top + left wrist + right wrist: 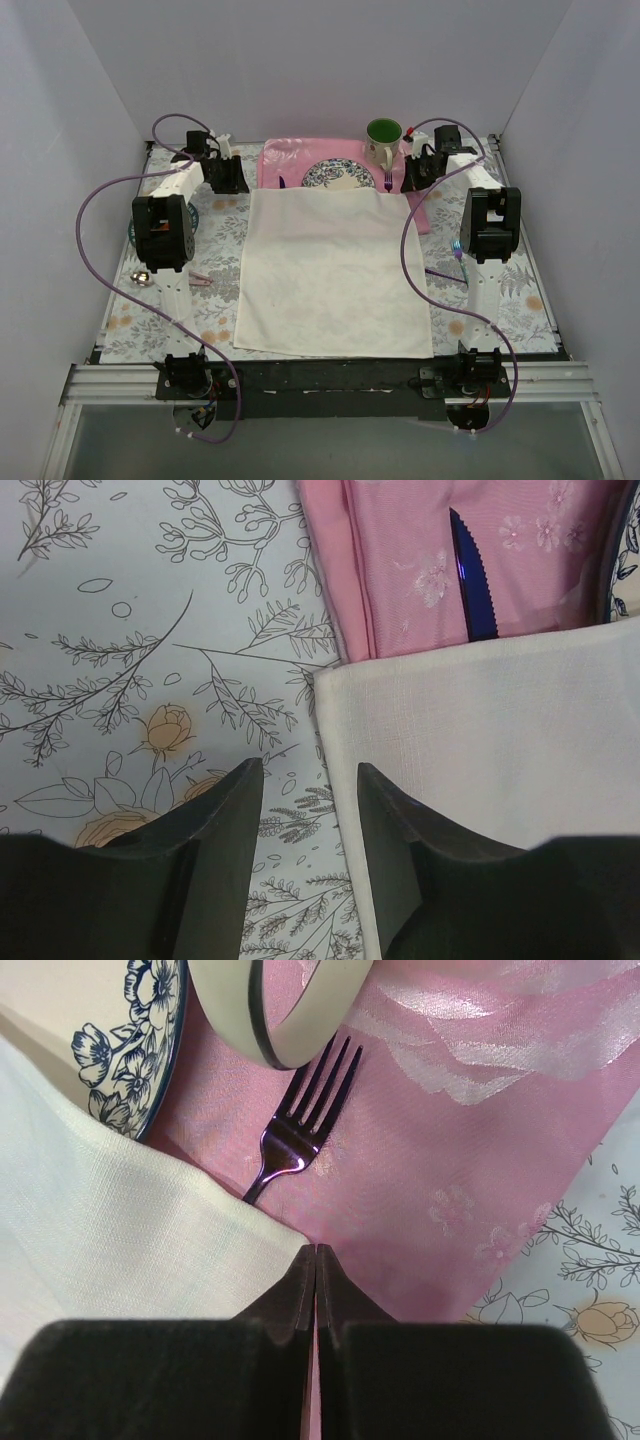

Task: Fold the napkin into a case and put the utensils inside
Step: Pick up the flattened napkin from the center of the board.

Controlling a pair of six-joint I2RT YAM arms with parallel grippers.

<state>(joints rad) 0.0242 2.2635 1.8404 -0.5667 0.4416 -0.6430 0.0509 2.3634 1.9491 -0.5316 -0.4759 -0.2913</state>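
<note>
The cream-white napkin [330, 270] lies spread flat in the middle of the table, its far edge over the pink placemat and plate. My left gripper [228, 178] is open at the napkin's far left corner [340, 685]; the cloth's left edge runs between its fingers [310, 770]. My right gripper [410, 182] is shut, its tips [317, 1248] right at the napkin's far right corner [270, 1225]. A small shiny spoon [142, 277] lies by the left arm. Another iridescent utensil [458, 248] lies by the right arm.
The pink placemat [285, 160] holds a blue-patterned plate [335, 175], a dark purple knife [470, 580] on its left and a dark purple fork [300, 1120] on its right. A green-lined mug [383, 135] stands at the back. White walls enclose the table.
</note>
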